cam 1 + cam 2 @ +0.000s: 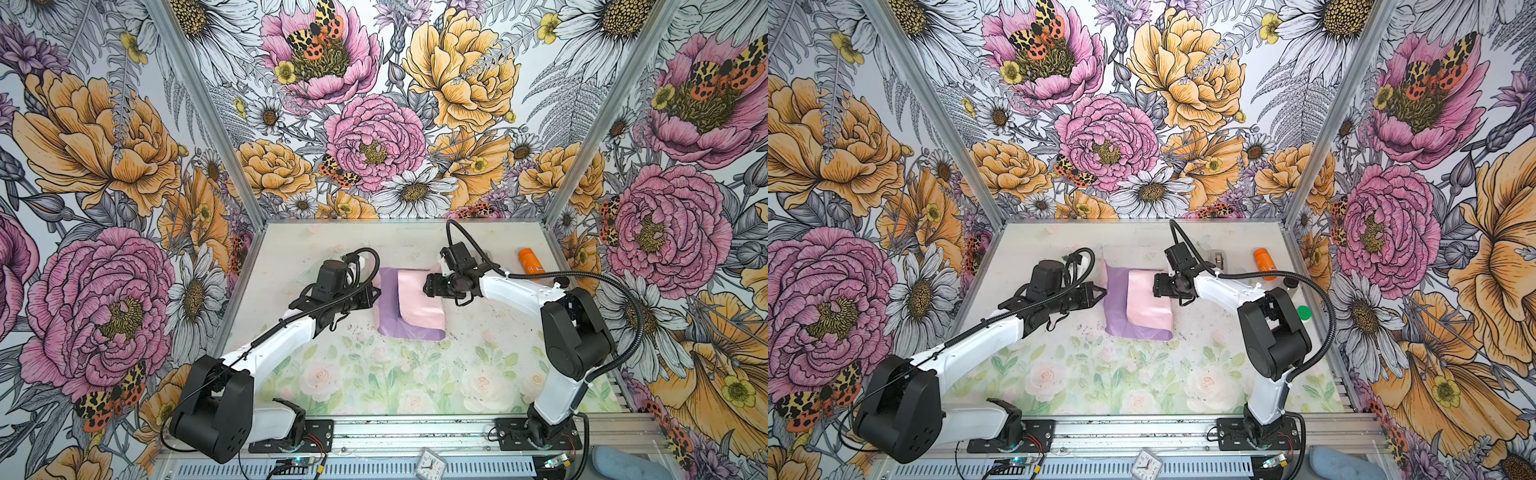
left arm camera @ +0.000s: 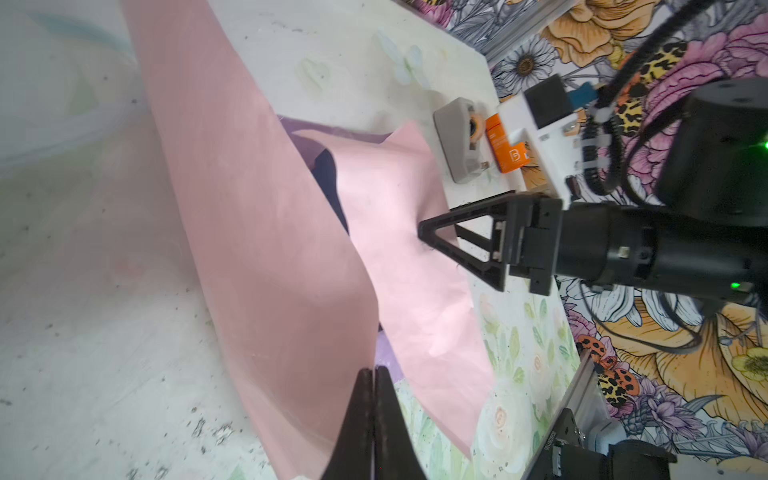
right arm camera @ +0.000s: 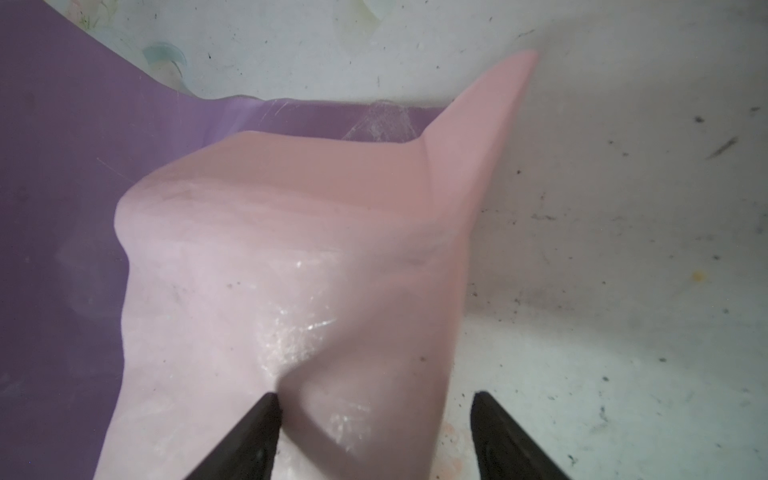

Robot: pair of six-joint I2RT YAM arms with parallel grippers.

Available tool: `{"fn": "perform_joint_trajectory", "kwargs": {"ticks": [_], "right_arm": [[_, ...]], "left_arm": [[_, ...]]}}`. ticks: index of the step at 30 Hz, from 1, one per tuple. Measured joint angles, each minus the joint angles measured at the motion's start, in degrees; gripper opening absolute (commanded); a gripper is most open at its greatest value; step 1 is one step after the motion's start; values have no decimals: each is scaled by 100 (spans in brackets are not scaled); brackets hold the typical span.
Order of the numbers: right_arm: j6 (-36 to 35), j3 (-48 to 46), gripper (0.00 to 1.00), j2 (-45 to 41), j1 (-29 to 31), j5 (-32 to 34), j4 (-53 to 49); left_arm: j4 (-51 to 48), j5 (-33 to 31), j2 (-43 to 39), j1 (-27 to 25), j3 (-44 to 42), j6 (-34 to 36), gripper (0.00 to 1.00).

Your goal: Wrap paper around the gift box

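The paper lies over the middle of the table, lilac with a pale pink flap folded across the top. The gift box shows only as a navy sliver between the two flaps and is hidden in both top views. My left gripper is shut on the paper's left edge and holds that flap raised. My right gripper is open. One of its fingertips presses the pink flap down on the box, and the other hangs past the paper's edge.
A grey tape dispenser and an orange bottle lie at the back right. A green cap sits by the right arm. A small clock rests on the front rail.
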Motion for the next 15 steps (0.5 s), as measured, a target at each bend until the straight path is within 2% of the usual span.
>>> {"fn": "perform_joint_trajectory", "kwargs": {"ticks": [5, 15], "right_arm": [[0, -26, 74, -11, 0, -20, 39], [0, -63, 74, -37, 11, -46, 74]], "left_arm": [[-15, 306, 221, -328, 369, 352, 0], [-332, 918, 1244, -890, 957, 953, 0]]}}
